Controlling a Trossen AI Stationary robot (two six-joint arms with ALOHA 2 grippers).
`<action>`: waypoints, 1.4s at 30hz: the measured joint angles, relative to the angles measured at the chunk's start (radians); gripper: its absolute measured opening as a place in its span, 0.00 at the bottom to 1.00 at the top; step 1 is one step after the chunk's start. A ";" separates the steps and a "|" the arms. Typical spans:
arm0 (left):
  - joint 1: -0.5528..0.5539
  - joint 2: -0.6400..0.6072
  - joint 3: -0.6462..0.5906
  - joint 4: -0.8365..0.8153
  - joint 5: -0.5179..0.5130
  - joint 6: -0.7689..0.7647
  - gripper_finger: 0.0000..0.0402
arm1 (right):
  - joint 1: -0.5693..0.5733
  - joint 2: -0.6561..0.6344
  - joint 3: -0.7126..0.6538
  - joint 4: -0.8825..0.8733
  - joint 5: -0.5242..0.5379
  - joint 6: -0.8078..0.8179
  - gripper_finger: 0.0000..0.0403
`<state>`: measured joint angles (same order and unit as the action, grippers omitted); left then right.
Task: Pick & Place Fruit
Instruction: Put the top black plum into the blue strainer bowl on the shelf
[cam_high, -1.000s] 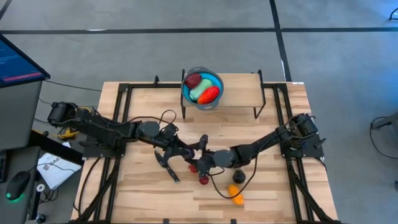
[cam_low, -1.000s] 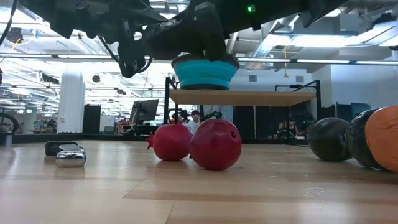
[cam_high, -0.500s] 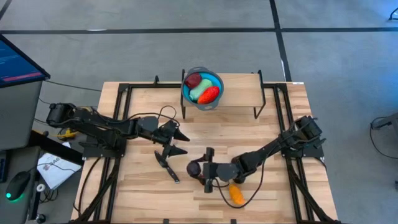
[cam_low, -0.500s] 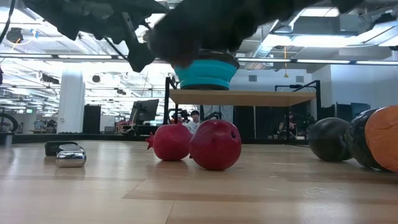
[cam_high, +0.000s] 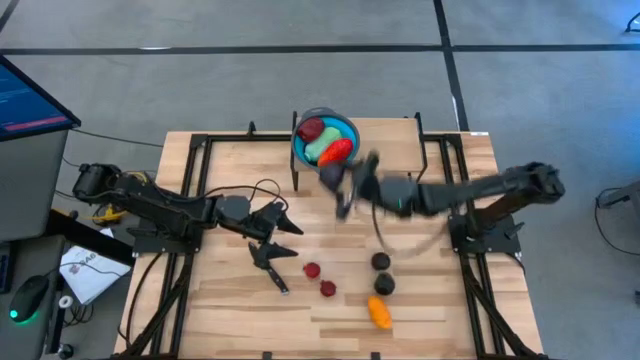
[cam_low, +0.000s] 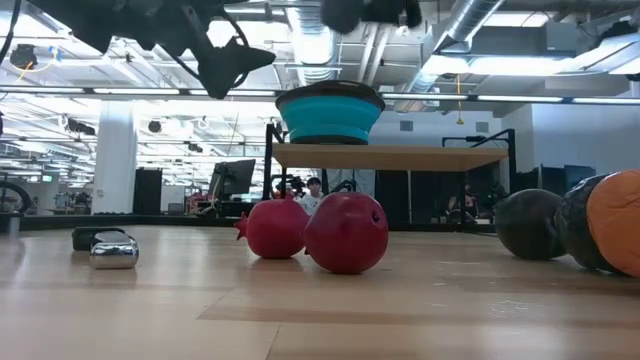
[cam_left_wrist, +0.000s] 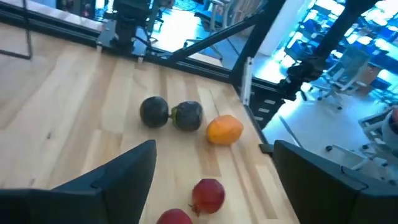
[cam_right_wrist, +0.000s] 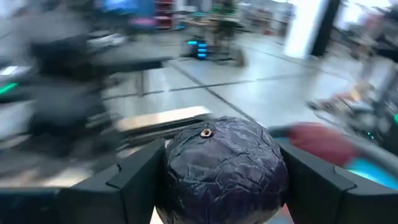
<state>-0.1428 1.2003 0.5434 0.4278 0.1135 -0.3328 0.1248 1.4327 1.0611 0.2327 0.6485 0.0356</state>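
My right gripper (cam_high: 338, 186) hangs in the air just before the teal bowl (cam_high: 325, 150), shut on a dark purple-black fruit (cam_right_wrist: 221, 168). The bowl stands on a raised wooden shelf and holds a dark red, a pale green and a red-orange piece. On the table lie two tiny red pieces (cam_high: 312, 270) (cam_high: 328, 288), two dark purple-black ones (cam_high: 381, 262) (cam_high: 383, 284) and an orange one (cam_high: 380, 312). My left gripper (cam_high: 287, 236) is open, above the table left of the red pieces, touching nothing. My right gripper pinches the dark purple-black fruit between its two fingers (cam_right_wrist: 134, 180), one on each side of its round body (cam_right_wrist: 180, 174). The arm reaches in from the table's right, about level. The fruit is lifted clear of the table, its small stem spot facing the camera.
A black-handled knife (cam_high: 270, 264) lies on the table below my left gripper. The shelf (cam_high: 385, 150) stands on black legs along the far edge. Black frame rails run down both table sides. Bare wood lies between the shelf and the loose fruit.
My right gripper has risen from low over the table by the tiny red pieces and swung toward the far edge, up to the bowl, carrying the dark purple-black fruit clear of the table. My left gripper has stayed almost in place.
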 joint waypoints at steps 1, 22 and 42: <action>-0.003 0.000 0.000 0.001 -0.010 0.008 0.78 | -0.060 -0.014 0.000 -0.007 -0.044 0.028 0.67; -0.009 0.000 0.000 0.007 -0.044 0.022 0.76 | -0.523 0.064 0.069 -0.123 -0.286 0.089 0.67; -0.009 0.000 0.000 0.009 -0.042 0.019 0.76 | -0.536 0.138 0.069 -0.121 -0.309 0.048 0.90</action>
<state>-0.1516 1.2003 0.5430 0.4370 0.0711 -0.3138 -0.4114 1.5710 1.1302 0.1122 0.3392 0.0838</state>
